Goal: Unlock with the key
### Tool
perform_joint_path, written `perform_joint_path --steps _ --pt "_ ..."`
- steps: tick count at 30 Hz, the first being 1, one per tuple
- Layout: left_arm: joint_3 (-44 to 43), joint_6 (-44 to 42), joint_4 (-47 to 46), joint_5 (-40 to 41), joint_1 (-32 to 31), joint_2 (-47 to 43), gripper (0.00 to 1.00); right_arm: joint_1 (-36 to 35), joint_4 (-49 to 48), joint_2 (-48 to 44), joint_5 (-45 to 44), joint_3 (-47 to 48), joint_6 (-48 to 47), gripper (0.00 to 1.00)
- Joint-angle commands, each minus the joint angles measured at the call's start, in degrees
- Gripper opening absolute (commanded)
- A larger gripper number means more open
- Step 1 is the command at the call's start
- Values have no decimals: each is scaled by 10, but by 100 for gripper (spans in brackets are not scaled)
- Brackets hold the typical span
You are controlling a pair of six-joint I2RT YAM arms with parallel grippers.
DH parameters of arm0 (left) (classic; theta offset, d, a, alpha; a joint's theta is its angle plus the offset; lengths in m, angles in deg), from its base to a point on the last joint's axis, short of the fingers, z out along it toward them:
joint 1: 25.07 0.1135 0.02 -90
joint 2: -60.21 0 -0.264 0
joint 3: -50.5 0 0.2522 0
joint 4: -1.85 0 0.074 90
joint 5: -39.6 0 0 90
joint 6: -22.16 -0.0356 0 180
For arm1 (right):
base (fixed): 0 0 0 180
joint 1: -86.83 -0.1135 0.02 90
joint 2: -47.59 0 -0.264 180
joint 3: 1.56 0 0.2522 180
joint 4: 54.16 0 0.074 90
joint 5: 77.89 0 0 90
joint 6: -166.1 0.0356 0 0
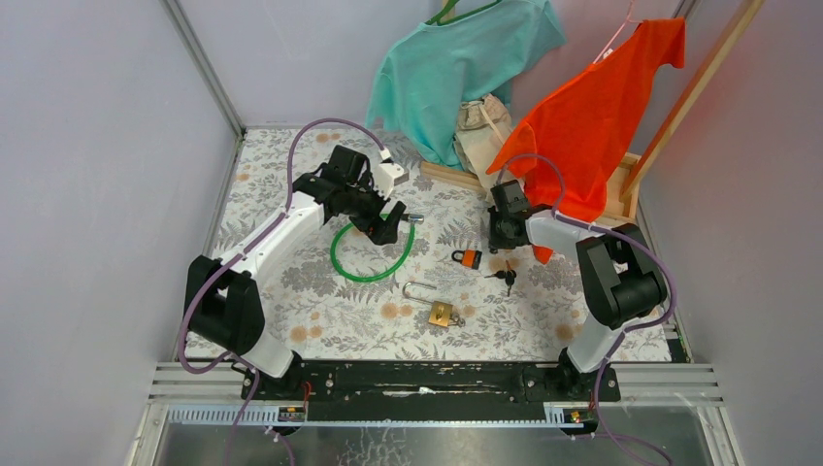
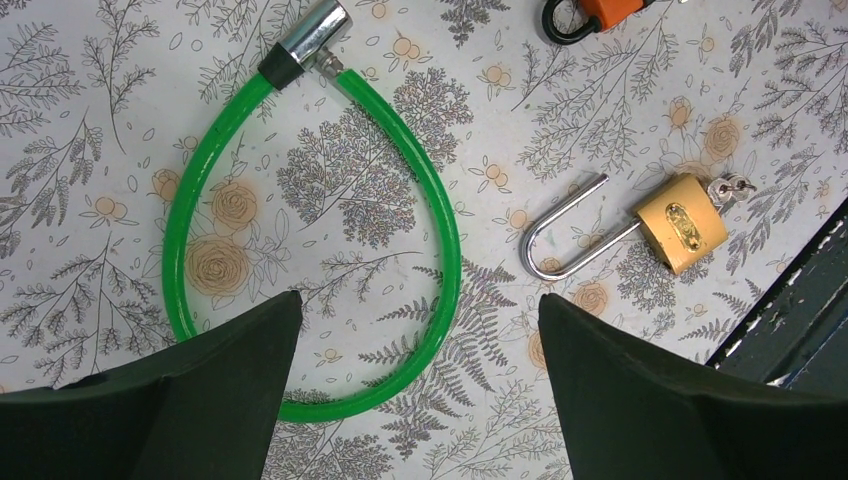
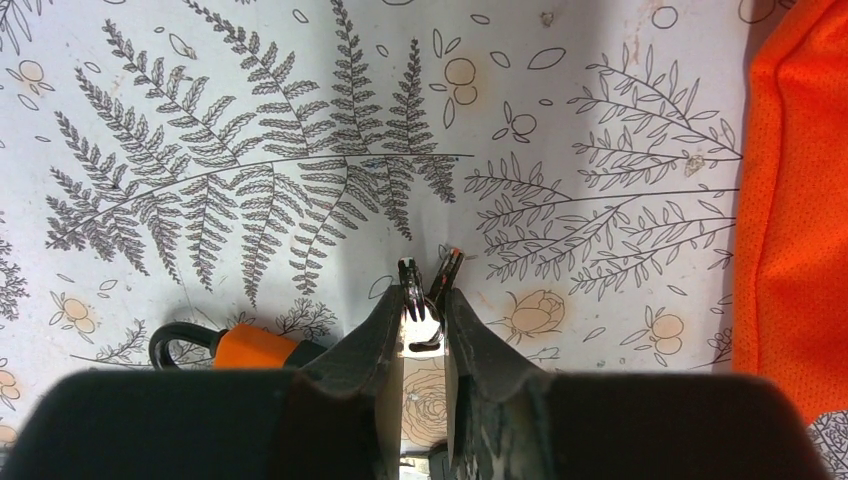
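Just right of the orange lock (image 1: 469, 258), your right pincer (image 3: 425, 300) is nipped shut on the keys (image 3: 409, 280); well left of that lock, your left pincer (image 2: 418, 297) gapes over the green cable (image 2: 190, 220).

This is looking like a robotics lab: grey panels (image 1: 97, 146) and aluminium framing (image 1: 206, 73) are enclosing a floral desk (image 1: 291, 301), with two robot arms (image 1: 281, 228) sitting bolted to a rail (image 1: 427, 374) along the frame's bottom.
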Motion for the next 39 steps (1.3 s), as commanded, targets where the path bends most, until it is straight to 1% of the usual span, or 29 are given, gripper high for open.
perform_joint_path --steps 1,5,8,11,19,24,28,32,36,39 --pt "-24 -8 3 5 2 -16 94 -3 3 -11 29 -2 -2 0" --pt "-38 -6 14 -12 1 -15 94 -4 -12 -58 78 -8 -10 0" --pt "-60 9 30 -47 1 -10 94 -18 -25 -102 114 -10 -25 0" --pt "-80 37 41 -93 2 -5 93 -65 -35 -145 128 -12 -58 0" --pt "-115 106 68 -184 1 14 87 -174 -81 -236 148 -9 -96 0" --pt "-101 143 71 -248 4 17 80 -204 -90 -259 162 19 -94 0" --pt "-69 106 74 -315 8 -5 80 -206 -108 -273 193 39 -54 0" --pt "-26 43 73 -382 8 -44 81 -205 -119 -276 231 61 -1 0" --pt "1 -10 49 -419 8 -88 85 -205 -130 -274 259 74 55 0" --pt "-7 -32 48 -431 8 -88 83 -205 -142 -270 270 77 97 0"
